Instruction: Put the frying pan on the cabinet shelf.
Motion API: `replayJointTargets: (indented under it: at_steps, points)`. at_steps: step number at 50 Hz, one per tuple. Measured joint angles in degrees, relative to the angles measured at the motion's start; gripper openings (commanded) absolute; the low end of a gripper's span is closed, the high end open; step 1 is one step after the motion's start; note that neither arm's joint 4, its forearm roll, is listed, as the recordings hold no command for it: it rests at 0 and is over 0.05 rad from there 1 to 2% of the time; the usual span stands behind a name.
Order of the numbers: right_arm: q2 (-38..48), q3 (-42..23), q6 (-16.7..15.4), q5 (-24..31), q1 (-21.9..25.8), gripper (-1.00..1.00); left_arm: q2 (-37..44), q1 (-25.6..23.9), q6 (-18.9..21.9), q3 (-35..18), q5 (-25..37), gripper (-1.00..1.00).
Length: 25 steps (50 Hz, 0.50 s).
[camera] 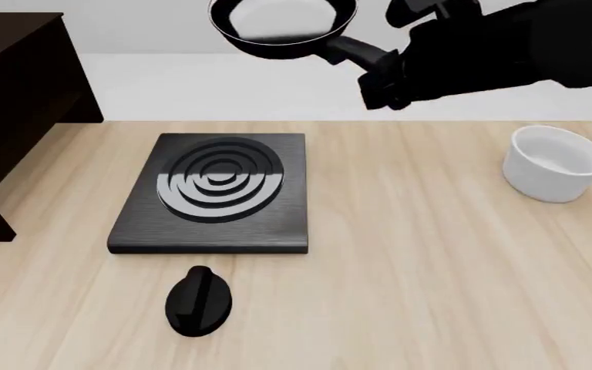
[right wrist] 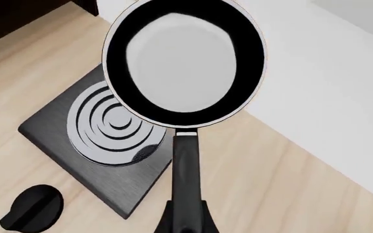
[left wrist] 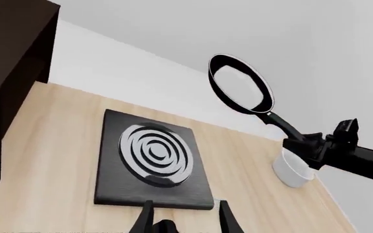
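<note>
The right gripper [camera: 378, 68] holds the frying pan [camera: 280, 23] by its handle, jaws clamped, high above the stove plate [camera: 213, 196]. The left gripper [left wrist: 185, 221] is barely visible; its jaws seem apart.

glossy frying pan [right wrist: 183, 63], matt wooden table [camera: 430, 262]

Pretty clearly a simulated kitchen setup: a stove plate [camera: 212, 193], white bowl [camera: 555, 163] and dark cabinet [camera: 13, 100] are laid out on a wooden table [camera: 430, 254].
</note>
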Motion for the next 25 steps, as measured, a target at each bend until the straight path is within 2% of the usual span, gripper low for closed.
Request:
replayJointTargets:
  at_steps: [13, 25]
  points:
    - [1.8, -3.1, 0.6, -0.2, 2.7, -1.0, 1.4, -0.5, -4.0, 0.2, -0.8, 1.0]
    - [3.8, -6.2, 1.1, -0.4, 5.0, -1.0, 4.1, -3.5, -9.3, -1.0, -1.7, 1.0]
